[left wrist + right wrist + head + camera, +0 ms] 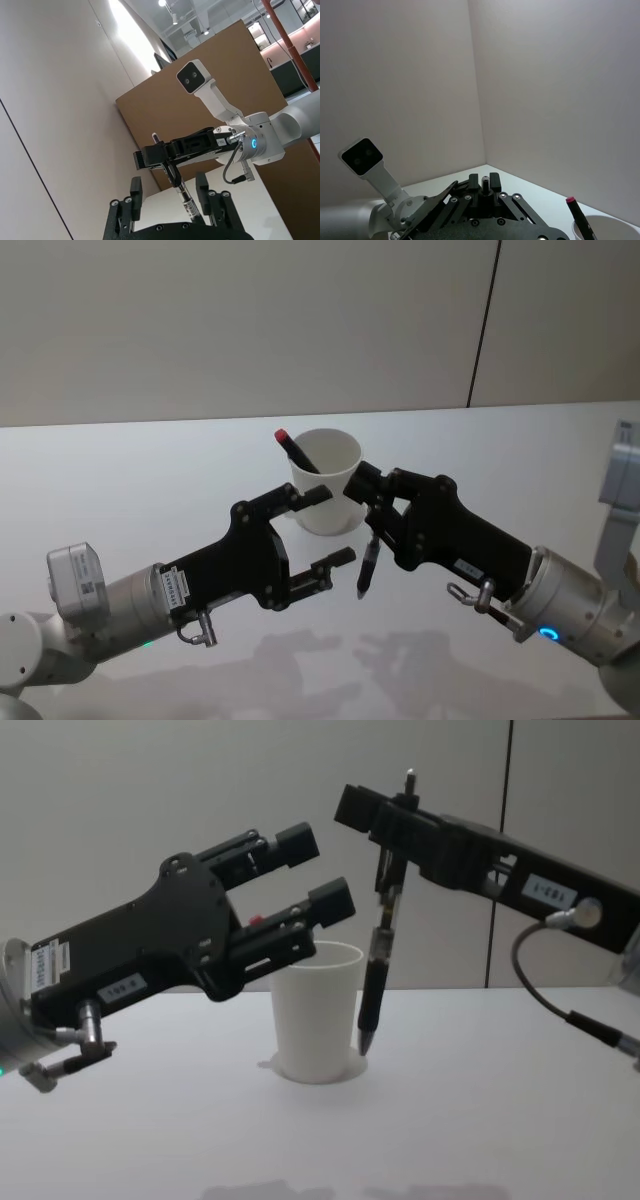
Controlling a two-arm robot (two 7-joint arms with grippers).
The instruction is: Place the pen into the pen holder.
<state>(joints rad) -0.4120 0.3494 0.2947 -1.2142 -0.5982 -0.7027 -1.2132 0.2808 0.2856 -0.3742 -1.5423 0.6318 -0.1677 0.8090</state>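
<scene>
I have the right gripper [372,512] closed on the pen [367,567], pinching it near its upper end so that it hangs almost upright with the tip pointing down. In the chest view the pen [376,975] sits just beside the pen holder [316,1010], on the cup's right side, outside the rim, and its tip hangs in the air nearer the camera than the cup, clear of the cup's wall and well above the table [480,1100]. From the head view the pen holder [325,495] stands upright on the white table [130,490], between the two arms and a little farther out, and a second pen with a red cap [297,451] leans inside it against the left of the rim. The right wrist view catches that red-capped pen [580,218] and a bit of the cup rim [605,227] at the corner, with the end of the held pen [484,184] poking up between the right gripper's fingers [493,180]. My left gripper [330,527] is held up off the table just left of the cup, its fingers spread wide and holding nothing; one finger [310,497] lies close beside the cup wall. Through the left wrist view I see the left gripper's two open fingers [135,187] at the bottom and, beyond them, the right gripper [160,155] clamped on the pen [181,192].
</scene>
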